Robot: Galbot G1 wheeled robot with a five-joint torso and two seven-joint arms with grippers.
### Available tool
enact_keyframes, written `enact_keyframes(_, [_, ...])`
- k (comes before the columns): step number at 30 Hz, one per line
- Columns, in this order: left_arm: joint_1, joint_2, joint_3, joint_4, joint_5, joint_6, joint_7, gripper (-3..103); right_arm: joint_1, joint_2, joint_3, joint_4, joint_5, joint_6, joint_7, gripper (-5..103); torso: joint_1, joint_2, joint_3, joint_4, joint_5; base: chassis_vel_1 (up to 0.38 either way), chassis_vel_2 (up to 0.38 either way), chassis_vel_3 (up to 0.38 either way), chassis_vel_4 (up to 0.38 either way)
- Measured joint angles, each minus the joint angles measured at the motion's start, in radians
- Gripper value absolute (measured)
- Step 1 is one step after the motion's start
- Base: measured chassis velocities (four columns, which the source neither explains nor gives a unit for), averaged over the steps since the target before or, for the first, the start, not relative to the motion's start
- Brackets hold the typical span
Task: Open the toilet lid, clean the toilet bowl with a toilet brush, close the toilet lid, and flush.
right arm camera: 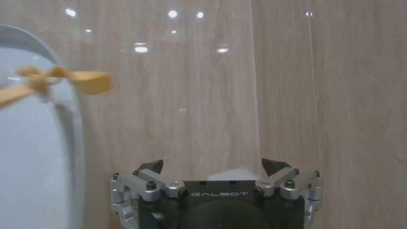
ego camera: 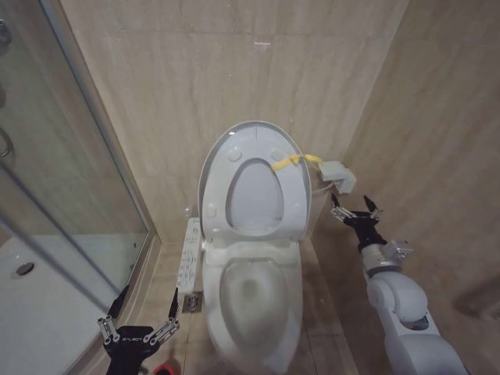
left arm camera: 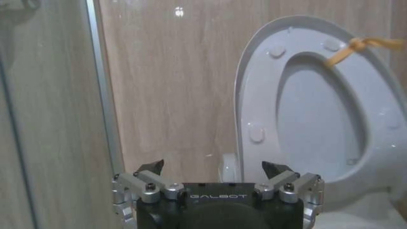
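The toilet lid (ego camera: 254,176) stands raised against the back wall (ego camera: 219,70), behind the toilet bowl (ego camera: 251,293). The left gripper's fingers (ego camera: 112,312), spread apart, sit low to the bowl's left, beside the glass shower partition (ego camera: 55,195). The right gripper's fingers (ego camera: 337,211), also apart, sit right of the lid, just below a small box (ego camera: 338,175) on the wall.

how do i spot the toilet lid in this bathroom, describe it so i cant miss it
Find the white floor toilet against the beige tiled wall; its toilet bowl lies open below. The toilet lid is the big white oval standing upright at the wall, behind the raised ring-shaped seat. Unlike the seat, it has no central hole.
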Motion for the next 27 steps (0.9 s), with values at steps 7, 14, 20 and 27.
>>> enact_keyframes(7, [0.000,0.000,0.000,0.000,0.000,0.000,0.000,100,0.061,-0.041,-0.013,-0.033,-0.008,0.005,0.020,100,0.000,0.000,0.000,-0.0007,0.0003,-0.095,0.069,0.072,-0.054])
enact_keyframes(14, [0.000,0.000,0.000,0.000,0.000,0.000,0.000,100,0.166,-0.066,-0.059,-0.106,-0.006,-0.010,0.032,100,-0.001,0.000,0.000,0.0000,0.0002,0.069,-0.046,-0.047,0.045])
enact_keyframes(20, [0.000,0.000,0.000,0.000,0.000,0.000,0.000,100,0.277,-0.079,-0.120,-0.201,-0.024,-0.012,0.047,100,-0.001,0.000,0.000,-0.0002,0.0002,0.000,0.000,0.000,0.000])
enact_keyframes(27, [0.000,0.000,0.000,0.000,0.000,0.000,0.000,100,0.410,-0.060,-0.179,-0.301,-0.050,-0.010,0.062,100,0.000,0.000,0.000,0.0001,0.0001,0.000,0.000,0.000,0.000])
